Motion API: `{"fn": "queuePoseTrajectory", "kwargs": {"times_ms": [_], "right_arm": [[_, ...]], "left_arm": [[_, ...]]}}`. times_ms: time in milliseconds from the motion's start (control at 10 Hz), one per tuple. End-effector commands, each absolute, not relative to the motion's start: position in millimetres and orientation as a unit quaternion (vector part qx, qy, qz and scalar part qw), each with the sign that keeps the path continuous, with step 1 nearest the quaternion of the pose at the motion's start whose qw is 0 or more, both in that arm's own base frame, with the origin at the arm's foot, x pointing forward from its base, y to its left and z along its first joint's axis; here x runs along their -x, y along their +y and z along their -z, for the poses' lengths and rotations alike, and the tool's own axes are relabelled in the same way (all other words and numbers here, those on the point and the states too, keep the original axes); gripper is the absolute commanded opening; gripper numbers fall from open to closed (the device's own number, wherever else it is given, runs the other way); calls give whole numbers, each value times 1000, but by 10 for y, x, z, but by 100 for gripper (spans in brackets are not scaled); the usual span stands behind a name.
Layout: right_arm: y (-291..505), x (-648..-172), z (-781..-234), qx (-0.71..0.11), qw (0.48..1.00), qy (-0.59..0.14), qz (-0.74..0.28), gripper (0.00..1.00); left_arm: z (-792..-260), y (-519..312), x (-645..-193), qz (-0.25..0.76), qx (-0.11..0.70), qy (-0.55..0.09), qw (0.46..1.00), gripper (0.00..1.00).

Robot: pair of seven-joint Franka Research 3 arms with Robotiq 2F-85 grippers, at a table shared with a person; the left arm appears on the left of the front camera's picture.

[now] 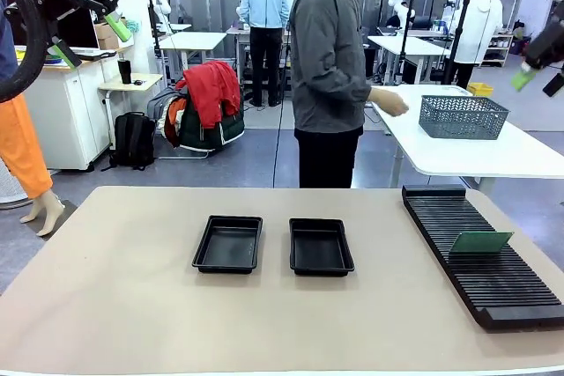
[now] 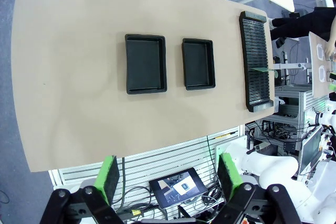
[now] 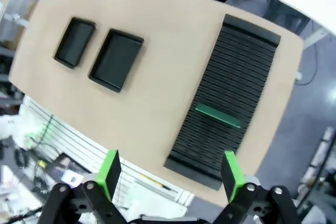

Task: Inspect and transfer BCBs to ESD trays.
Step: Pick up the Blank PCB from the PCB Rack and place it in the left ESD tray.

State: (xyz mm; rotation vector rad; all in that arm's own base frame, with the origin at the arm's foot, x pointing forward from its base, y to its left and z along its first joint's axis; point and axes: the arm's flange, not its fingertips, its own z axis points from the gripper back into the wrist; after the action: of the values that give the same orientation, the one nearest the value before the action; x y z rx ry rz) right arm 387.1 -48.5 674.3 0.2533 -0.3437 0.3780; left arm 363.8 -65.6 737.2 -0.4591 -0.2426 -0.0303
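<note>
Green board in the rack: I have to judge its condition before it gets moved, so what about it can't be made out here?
- Front view: board too small for traces or print; its lower edge sits hidden in the rack; far face turned away.
- Left wrist view: seen edge-on, a thin sliver.
- Right wrist view: a blurred green strip, no detail.

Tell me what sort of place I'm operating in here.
Probably an electronics-handling test lab: two black ESD trays and a slotted rack holding one green PCB sit on a work table, with white tables behind the person.
</note>
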Motion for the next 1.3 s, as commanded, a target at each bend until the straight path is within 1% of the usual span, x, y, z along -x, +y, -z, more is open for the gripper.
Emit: {"fn": "queuePoseTrajectory", "kwargs": {"times_ms": [0,300,400,600,900,1000,1200], "right_arm": [[-495,-3867,-6396,-96,940,-194,-265,100],[-479,-3945,-5928,-29,904,-181,-386,100],[-471,-3964,-5809,-8,882,-181,-434,100],[-486,-4015,-5521,34,846,-151,-510,100],[-604,-4096,-5125,37,800,-123,-586,100],[-632,-4133,-4990,45,788,-101,-606,100],[-711,-4220,-4784,49,768,-107,-630,100]], "left_arm": [[-7378,-658,-3639,14,229,-123,966,100],[-7378,-658,-3639,14,229,-123,966,100],[-7378,-658,-3639,14,229,-123,966,100],[-7378,-658,-3639,14,229,-123,966,100],[-7378,-658,-3639,14,229,-123,966,100],[-7378,-658,-3639,14,229,-123,966,100],[-7378,-658,-3639,14,229,-123,966,100]]}}
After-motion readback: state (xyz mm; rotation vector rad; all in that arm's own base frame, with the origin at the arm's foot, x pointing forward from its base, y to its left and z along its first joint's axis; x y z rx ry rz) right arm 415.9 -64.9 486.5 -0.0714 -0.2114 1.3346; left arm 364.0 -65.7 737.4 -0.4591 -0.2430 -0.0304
